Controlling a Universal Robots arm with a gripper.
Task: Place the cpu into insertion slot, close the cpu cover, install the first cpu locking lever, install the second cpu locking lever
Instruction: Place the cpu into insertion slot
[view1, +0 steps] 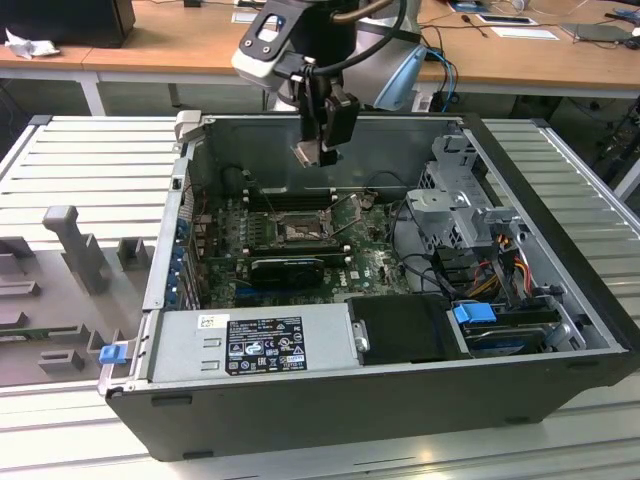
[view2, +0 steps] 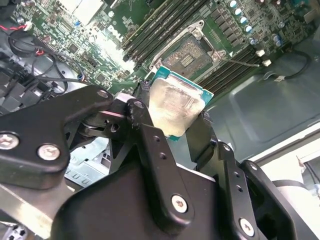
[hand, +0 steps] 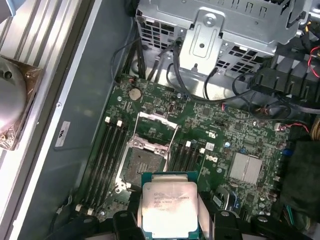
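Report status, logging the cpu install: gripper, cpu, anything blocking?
Gripper shut on cpu, above the board. Slot empty, cover open. Nothing blocking the slot.

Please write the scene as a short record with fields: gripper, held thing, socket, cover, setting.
gripper: black two-finger gripper, shut on the chip
held thing: small flat square silver-beige cpu, above the green circuit board, not seated
socket: square insertion slot with silvery rim, empty
cover: thin silvery-grey metal cpu cover, raised open
setting: open dark computer case
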